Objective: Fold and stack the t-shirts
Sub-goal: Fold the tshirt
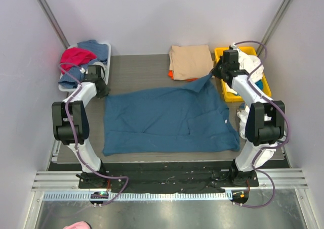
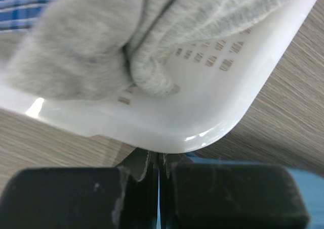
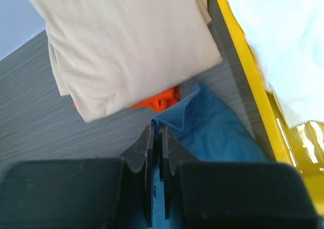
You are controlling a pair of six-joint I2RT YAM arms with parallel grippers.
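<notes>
A large teal-blue t-shirt [image 1: 167, 120] lies spread flat across the middle of the table. My right gripper [image 1: 215, 73] [image 3: 159, 130] is shut on its far right corner [image 3: 212, 128], which is lifted a little off the table. At the far left corner, my left gripper [image 1: 101, 90] [image 2: 158, 155] is shut, with a sliver of blue cloth between its fingers and the shirt's edge [image 2: 304, 183] running off to the right. Behind the blue shirt a folded tan-beige t-shirt [image 1: 190, 61] [image 3: 126, 47] rests on an orange one [image 1: 172, 76] [image 3: 159, 98].
A white basket [image 1: 63, 87] [image 2: 202, 123] at the back left holds red, blue and grey clothes [image 2: 91, 52] and sits just beyond my left fingertips. A yellow bin [image 1: 225, 95] [image 3: 253, 87] with white cloth [image 3: 283, 47] stands at the back right, close to my right gripper.
</notes>
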